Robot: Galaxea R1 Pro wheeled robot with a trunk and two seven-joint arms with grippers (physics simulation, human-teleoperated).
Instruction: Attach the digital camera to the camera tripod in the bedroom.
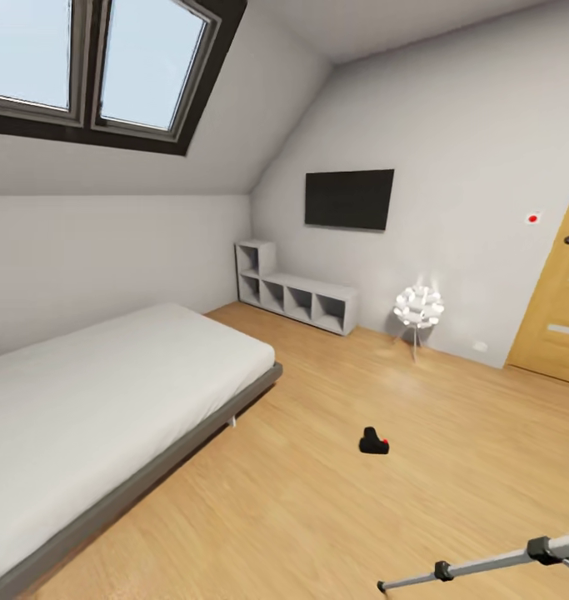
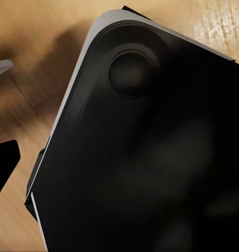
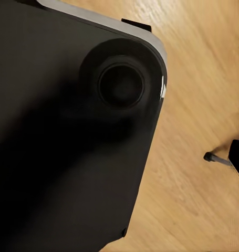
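While the head camera looks across the bedroom, the digital camera (image 1: 373, 442) lies on the wood floor (image 1: 451, 467) in the open, its red button facing right. A silver leg of the camera tripod (image 1: 484, 565) slants along the floor at the lower right, nearer the robot than the camera and well apart from it, with bare floor between them. The bed (image 1: 92, 400) runs along the left wall, its grey frame near the camera's left. Against the far wall stand the white cube shelves (image 1: 296, 296), a wall television (image 1: 349, 198) above them, and a white ball lamp (image 1: 418, 307) beside the wooden door (image 1: 559, 308).

Each wrist camera looks down past a dark rounded panel (image 2: 151, 157) onto the floor. Beside the panel (image 3: 61, 147) in the right wrist view, a tripod foot (image 3: 216, 158) rests on the planks. Neither gripper's fingers can be made out, so I cannot tell whether either is open or closed, nor how far the camera lies from them.
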